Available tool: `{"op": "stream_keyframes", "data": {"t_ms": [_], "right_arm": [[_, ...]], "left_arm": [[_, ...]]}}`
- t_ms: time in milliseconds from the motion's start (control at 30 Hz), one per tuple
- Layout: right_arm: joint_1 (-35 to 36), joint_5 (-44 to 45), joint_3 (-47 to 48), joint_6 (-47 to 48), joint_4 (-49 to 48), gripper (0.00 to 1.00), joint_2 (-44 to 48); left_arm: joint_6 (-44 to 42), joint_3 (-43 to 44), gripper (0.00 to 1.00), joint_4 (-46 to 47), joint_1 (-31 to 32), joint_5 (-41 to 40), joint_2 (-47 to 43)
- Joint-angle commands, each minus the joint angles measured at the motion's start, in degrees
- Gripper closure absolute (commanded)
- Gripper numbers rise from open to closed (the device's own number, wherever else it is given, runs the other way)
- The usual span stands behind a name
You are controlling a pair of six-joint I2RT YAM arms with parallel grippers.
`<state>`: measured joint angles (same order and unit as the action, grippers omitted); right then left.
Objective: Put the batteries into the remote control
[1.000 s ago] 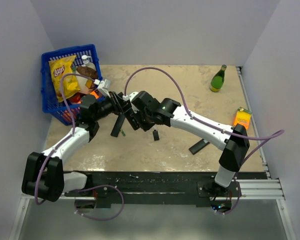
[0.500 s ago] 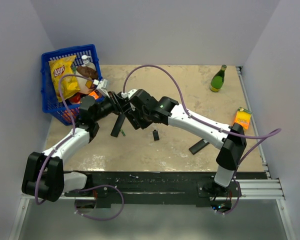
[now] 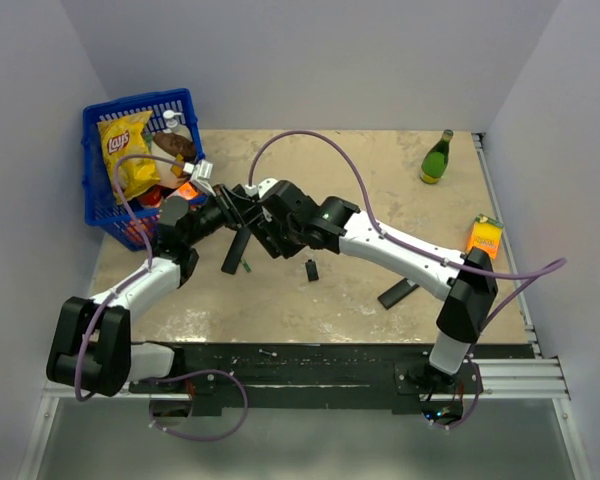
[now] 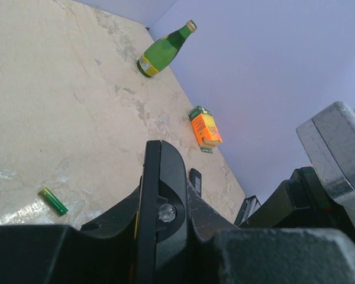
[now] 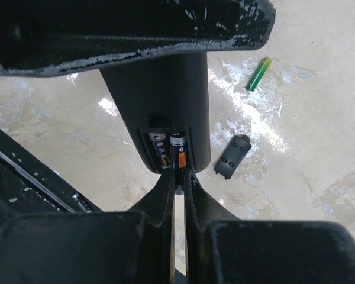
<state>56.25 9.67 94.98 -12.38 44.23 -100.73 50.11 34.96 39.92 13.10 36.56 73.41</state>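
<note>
My left gripper [image 3: 232,222] is shut on the remote control [image 3: 237,250], a slim black bar held up off the table. In the left wrist view the remote control [image 4: 163,189] stands edge-on between the jaws. Its open compartment faces the right wrist camera on the remote control [image 5: 165,100]. One battery [image 5: 158,147] lies inside. Beside that one sits a second battery [image 5: 177,155], pinched at its lower end by my right gripper [image 5: 177,177]. A green battery [image 5: 258,73] and the small black back cover [image 5: 232,156] lie on the table.
A blue basket [image 3: 98,210] of snacks stands at the back left, just behind the left arm. A green bottle [image 3: 437,158] and an orange carton [image 3: 486,238] sit at the right. Another black remote [image 3: 398,293] lies near the right arm.
The left arm's lower part has shifted slightly. Both grips and the remote control stay where they were.
</note>
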Motion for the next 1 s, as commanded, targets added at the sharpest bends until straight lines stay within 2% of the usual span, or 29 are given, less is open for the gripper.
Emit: {"op": "stream_keyframes", "data": {"t_ms": [0, 267, 433, 500, 733, 833, 967], "right_arm": [[0.00, 1.40, -0.67, 1.48, -6.09, 0.98, 2.38], [0.00, -0.79, -1.02, 4.21, -5.20, 0.98, 5.19], [0.00, -5.88, 0.99, 4.74, -1.00, 0.98, 4.93], [0.00, -7.38, 1.17, 4.74, 0.24, 0.97, 4.75], [0.00, -9.05, 3.81, 5.96, 5.60, 0.89, 2.29], [0.00, -8.88, 4.34, 5.97, 6.05, 0.84, 1.68], [0.00, -8.18, 5.39, 5.97, 6.92, 0.83, 1.24]], "left_arm": [[9.74, -0.59, 1.00, 8.24, 0.34, 4.75, 0.25], [16.77, -2.17, 1.00, 7.27, 0.69, 2.38, -2.83], [22.39, -6.13, 1.00, 8.33, 1.92, 0.10, -5.81], [22.23, -6.31, 1.00, 6.84, 2.36, -1.31, -7.57], [22.93, -7.45, 1.00, 4.90, 2.89, -3.86, -10.21], [26.17, -9.99, 1.00, 8.76, 2.89, -5.09, -10.30], [26.80, -10.88, 1.00, 10.79, 2.89, -5.09, -9.16]]}}
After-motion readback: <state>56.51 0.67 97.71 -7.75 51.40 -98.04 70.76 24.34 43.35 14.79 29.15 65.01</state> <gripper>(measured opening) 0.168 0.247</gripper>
